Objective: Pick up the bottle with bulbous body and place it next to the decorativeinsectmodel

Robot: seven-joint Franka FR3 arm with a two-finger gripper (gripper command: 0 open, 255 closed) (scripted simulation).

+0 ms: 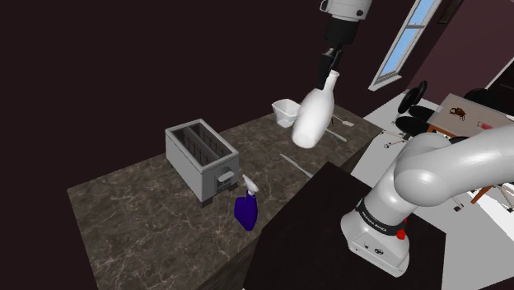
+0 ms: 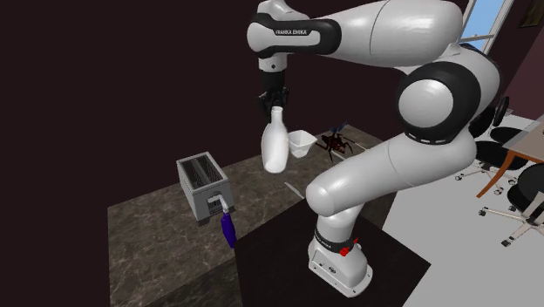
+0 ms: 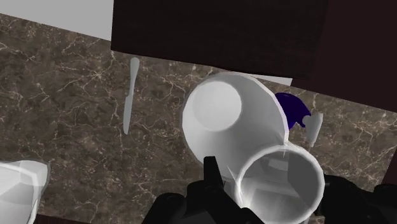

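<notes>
Right, I have the pincer clamped on the neck of the white bottle, which hangs clear above the dark marbled tabletop with its bulbous body lowest. In the second exterior view the insect model sits on the tabletop at about three o'clock from the bottle. It is dark with some red, and its thin legs splay out from its body. A white cup stands between the two from that angle, and I cannot tell how near it is to either. The grey toaster lies at eight o'clock from the bottle, and a blue spray bottle stands at seven o'clock near the tabletop's edge.

Through the wrist camera I look down past the bottle's open mouth and round body. The black fingers press against the neck, and their tips are hidden behind it. The body covers most of the spray bottle, leaving a blue sliver and the pale trigger head. A knife lies flat on the stone, well apart. The cup is cut off by the frame edge.
</notes>
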